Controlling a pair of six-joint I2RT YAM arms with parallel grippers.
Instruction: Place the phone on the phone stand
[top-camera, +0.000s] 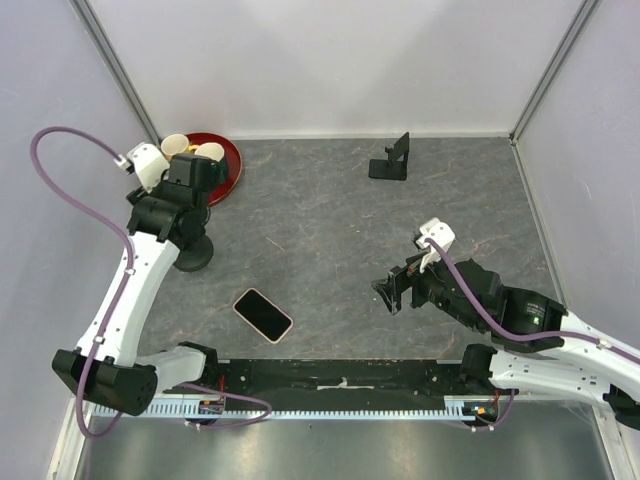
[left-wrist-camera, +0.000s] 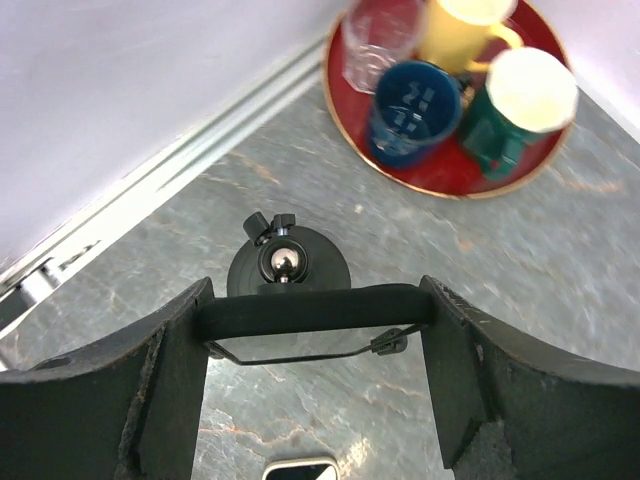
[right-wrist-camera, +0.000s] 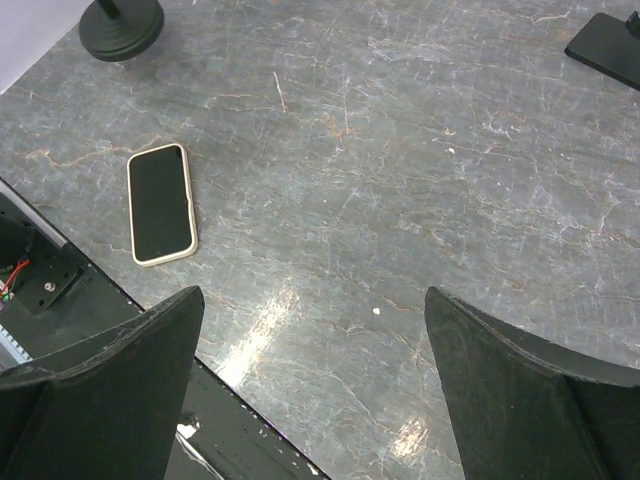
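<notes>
Grey stone-patterned worktop (top-camera: 330, 230), inspected from my remote station.

Task item: the phone (top-camera: 263, 315) lies flat and screen-up on the worktop. Nothing touches it. The phone stand (top-camera: 392, 160) sits upright, well apart from the phone, toward the far wall and to its right.

Right claw (right-wrist-camera: 315, 300): spread wide and holding nothing. It hangs above bare worktop, right of the phone and well apart from it.

Left claw (left-wrist-camera: 315, 300): fingers also set wide. It sits beyond the phone, over a round black base (left-wrist-camera: 288, 268). A dark bar runs across the gap between the fingers; it appears to be gripped. A red tray (top-camera: 232, 165) of cups lies further beyond the phone.

Step in hand, by my judgement: handling the round-based black stand with the left claw, with no pickup of the phone begun.

Recommendation: I would carry the right claw across until the phone is centred between its fingers, turn the wrist so they close across the narrow width, then come down level. A flat phone offers little edge, so a low, square, firm pinch matters; a tilted approach risks pushing it along the worktop.
</notes>
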